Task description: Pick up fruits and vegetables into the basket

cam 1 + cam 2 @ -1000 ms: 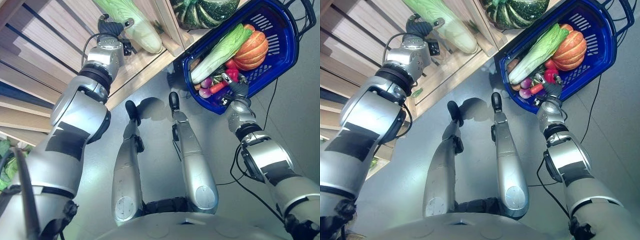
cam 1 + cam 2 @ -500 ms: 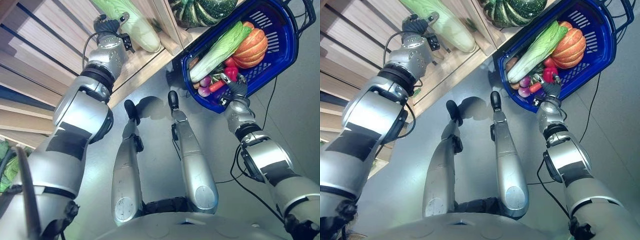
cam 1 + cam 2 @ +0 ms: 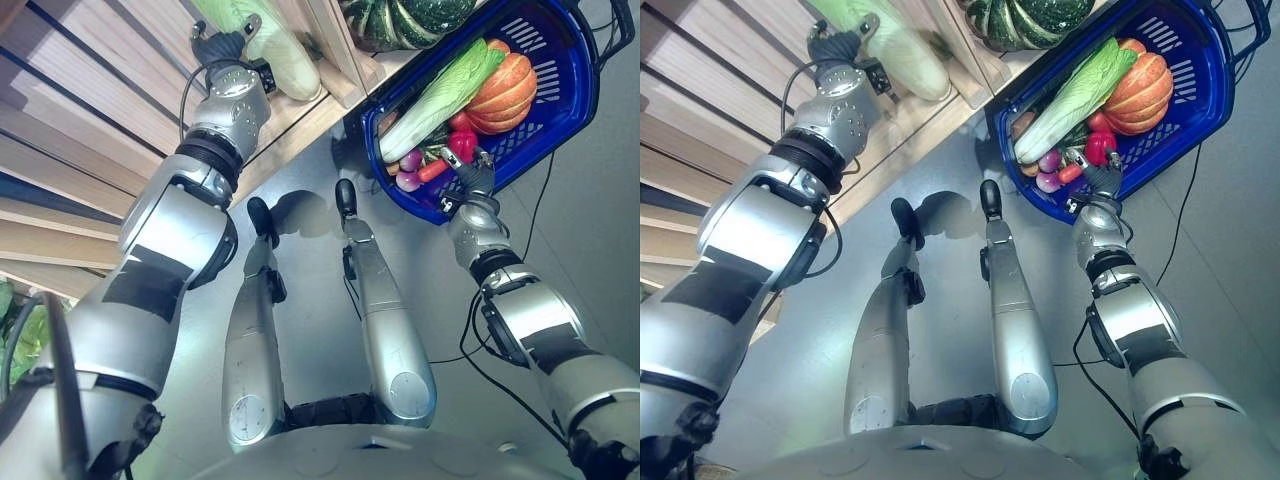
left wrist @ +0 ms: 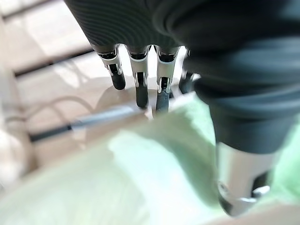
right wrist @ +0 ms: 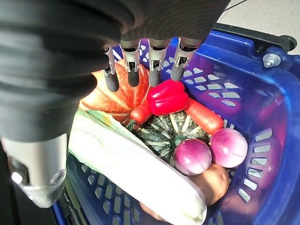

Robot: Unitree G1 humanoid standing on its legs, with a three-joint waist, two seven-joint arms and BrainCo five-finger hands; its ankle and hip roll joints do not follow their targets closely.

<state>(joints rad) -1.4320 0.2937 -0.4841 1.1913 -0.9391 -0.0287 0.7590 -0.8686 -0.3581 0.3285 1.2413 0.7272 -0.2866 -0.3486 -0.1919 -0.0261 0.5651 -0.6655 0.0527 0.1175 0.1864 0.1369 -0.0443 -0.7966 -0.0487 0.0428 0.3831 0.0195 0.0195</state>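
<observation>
Two hands at work: my left hand [image 3: 222, 45], fingers straight, hovers over the cabbage [image 3: 275, 45] at upper left; my right hand [image 3: 475, 172] hovers relaxed over the blue basket [image 3: 585, 95], upper right.

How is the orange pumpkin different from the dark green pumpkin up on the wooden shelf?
The orange pumpkin is bright orange and lies inside the blue basket. The dark green pumpkin is striped dark green and sits on the wooden shelf, outside the basket. Both are round with ribbed sides.
</observation>
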